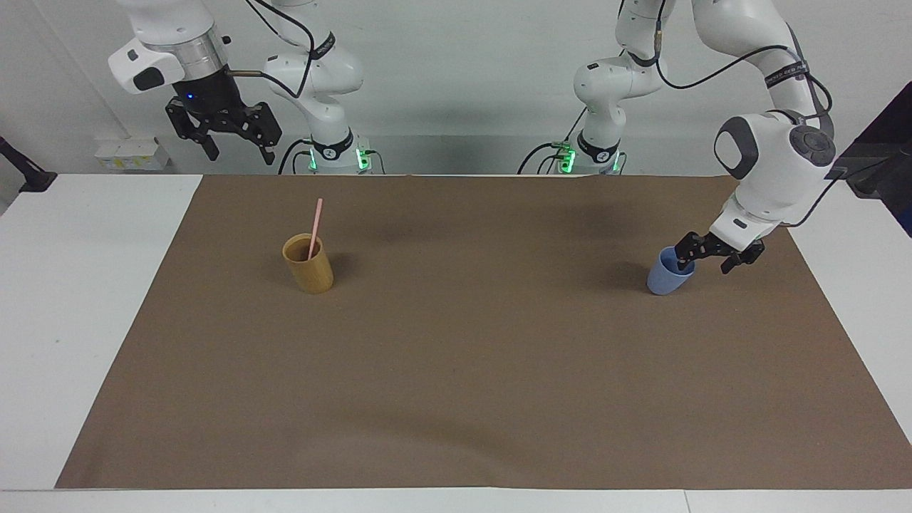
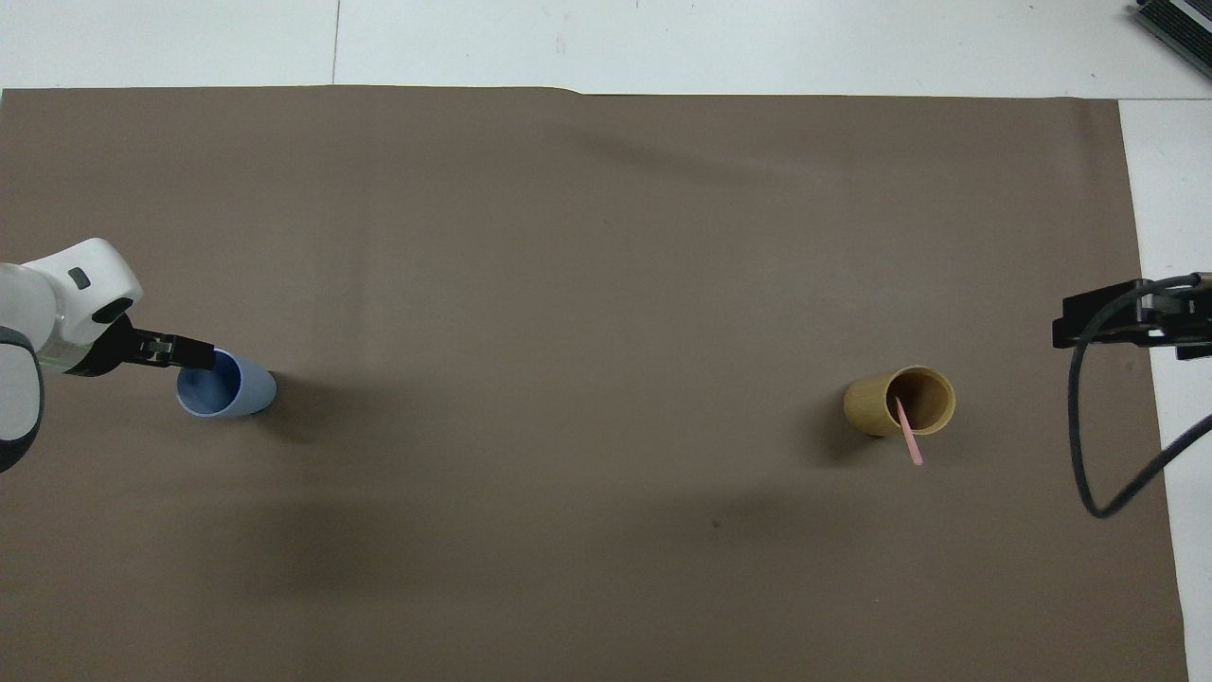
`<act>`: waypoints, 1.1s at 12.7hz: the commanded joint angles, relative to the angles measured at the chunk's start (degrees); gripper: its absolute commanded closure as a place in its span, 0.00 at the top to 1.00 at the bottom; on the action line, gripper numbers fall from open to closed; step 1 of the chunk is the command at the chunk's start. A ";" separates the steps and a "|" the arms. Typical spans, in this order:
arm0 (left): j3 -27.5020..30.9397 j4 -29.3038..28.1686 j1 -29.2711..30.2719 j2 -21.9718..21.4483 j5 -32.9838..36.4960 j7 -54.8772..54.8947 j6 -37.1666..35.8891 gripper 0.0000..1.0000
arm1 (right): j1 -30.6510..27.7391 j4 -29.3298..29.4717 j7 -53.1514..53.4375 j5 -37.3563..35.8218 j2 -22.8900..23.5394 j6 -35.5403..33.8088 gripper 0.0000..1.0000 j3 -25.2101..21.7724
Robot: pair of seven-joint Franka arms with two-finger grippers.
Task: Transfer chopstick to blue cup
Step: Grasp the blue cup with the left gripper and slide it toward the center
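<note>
Brown mat over a white surface, two cups on it. Left claw is down at the rim of the blue cup, jaws apart, one finger looks like it's dipping inside the cup, the other outside. Nothing gripped yet as far as I can tell. Right claw hangs open, waiting up high; the tan cup stands below it, a bit out toward the table's middle, with the chopstick leaning inside. Risk imo: that cup's light and tapered, so an off-centre pinch on the rim could tip or skid it.
</note>
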 commanded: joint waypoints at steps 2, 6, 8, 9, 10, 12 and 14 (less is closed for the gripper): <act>-0.42 -1.38 1.77 -1.15 -0.49 5.15 0.82 1.00 | -0.52 -0.39 -1.00 1.25 -0.70 -0.40 1.00 -0.10; -0.42 -2.52 1.24 -1.32 -0.41 5.41 1.00 0.83 | -0.52 -0.39 -1.00 1.25 -0.70 -0.40 1.00 -0.10; -0.42 -3.58 0.63 -1.15 -0.32 5.33 1.70 0.57 | -0.52 -0.39 -1.00 1.25 -0.70 -0.40 1.00 -0.10; -0.51 -3.58 0.63 -1.06 -0.32 5.32 1.70 0.41 | -0.52 -0.39 -1.00 1.25 -0.70 -0.40 1.00 -0.10; -0.51 -3.58 0.54 -1.06 -0.23 5.41 1.61 0.27 | -0.52 -0.39 -1.00 1.25 -0.70 -0.66 1.00 -0.10; -0.51 -3.58 0.63 -1.06 0.03 5.41 1.61 0.03 | -0.52 -0.39 -1.00 1.25 -0.70 -0.58 1.00 -0.10; -0.51 -3.32 0.54 -0.97 0.03 5.24 1.44 0.00 | -0.52 -0.39 -1.00 1.25 -0.70 -0.58 1.00 -0.10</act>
